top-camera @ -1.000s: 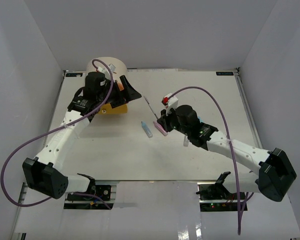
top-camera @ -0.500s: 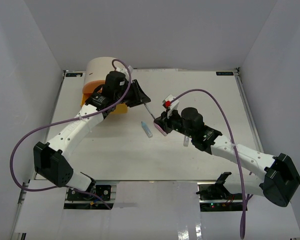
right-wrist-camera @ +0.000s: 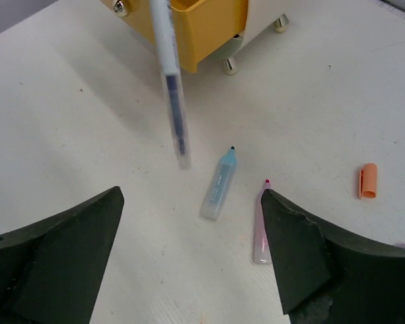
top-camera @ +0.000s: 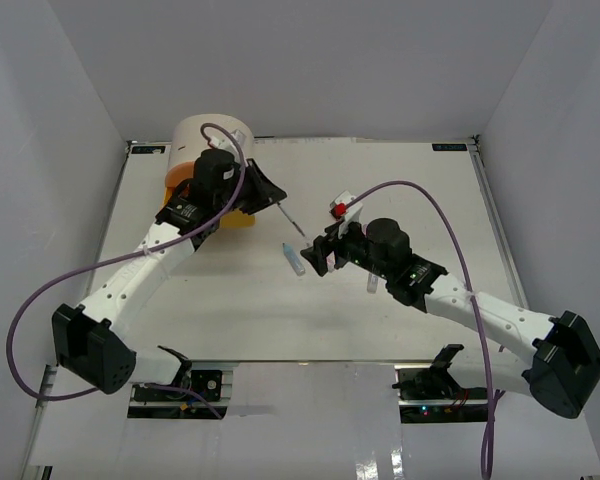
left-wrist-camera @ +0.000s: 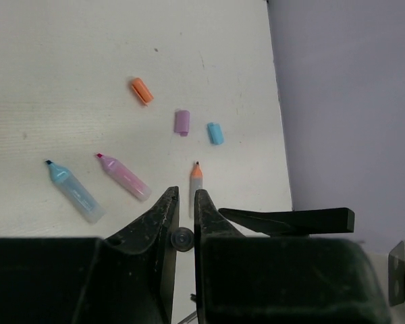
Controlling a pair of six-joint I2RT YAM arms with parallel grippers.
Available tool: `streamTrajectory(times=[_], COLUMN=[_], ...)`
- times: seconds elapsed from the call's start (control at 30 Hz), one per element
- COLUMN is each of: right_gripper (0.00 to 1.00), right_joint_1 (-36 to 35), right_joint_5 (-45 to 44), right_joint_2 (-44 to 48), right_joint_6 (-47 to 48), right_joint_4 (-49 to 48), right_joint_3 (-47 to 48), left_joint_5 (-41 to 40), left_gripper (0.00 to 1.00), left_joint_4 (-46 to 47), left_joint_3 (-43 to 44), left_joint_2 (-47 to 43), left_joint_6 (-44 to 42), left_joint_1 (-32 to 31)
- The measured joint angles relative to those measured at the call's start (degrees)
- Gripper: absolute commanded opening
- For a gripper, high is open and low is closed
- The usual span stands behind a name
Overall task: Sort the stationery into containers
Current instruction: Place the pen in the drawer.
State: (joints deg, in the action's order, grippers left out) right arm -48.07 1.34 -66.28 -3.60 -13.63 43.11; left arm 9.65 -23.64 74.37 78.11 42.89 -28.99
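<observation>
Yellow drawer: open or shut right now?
Open. The yellow drawer juts out from the beige cabinet, and the right wrist view shows its rim and hollow inside.

White tabletop w/ metal edge rail, pale grey walls behind & both sides
</observation>
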Motion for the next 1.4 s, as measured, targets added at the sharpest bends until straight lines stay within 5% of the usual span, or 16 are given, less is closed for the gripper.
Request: streamTrajectory(times=[0.1, 0.37, 0.63, 1.2, 1.4], right_gripper=[0.99, 0.91, 0.91, 0.90, 0.90], right_joint_1=[0.0, 0.0, 0.0, 0.0, 0.0], right_joint_5=[-1.6, -6.4, -8.5, -9.0, -9.0], right_joint_2=[1.8, 8.3, 11.3, 13.1, 13.2], right_joint_6=[-0.4, -0.7, -0.7, -1.0, -1.1], right_joint_4=[0.4, 2.0, 3.7, 5.1, 5.6], right_joint_3=[-1.5, -6.4, -8.5, -10.1, -10.1], left_joint_5=[-0.5, -2.0, -1.4, -1.6, -3.2], left_gripper=[0.09, 0.10, 0.14, 0.60, 0.84], left_joint_4=[1.9, 7.3, 13.2, 15.6, 12.0], left_joint_3=[-4.2, -13.2, -14.5, -15.6, -13.8], left_joint_2=[-4.1, -14.3, -12.8, -2.6, -0.8], left_joint_6=[1.4, 7.0, 10.2, 10.4, 6.4], left_joint_1=[4.3, 23.4, 31.2, 32.8, 33.2])
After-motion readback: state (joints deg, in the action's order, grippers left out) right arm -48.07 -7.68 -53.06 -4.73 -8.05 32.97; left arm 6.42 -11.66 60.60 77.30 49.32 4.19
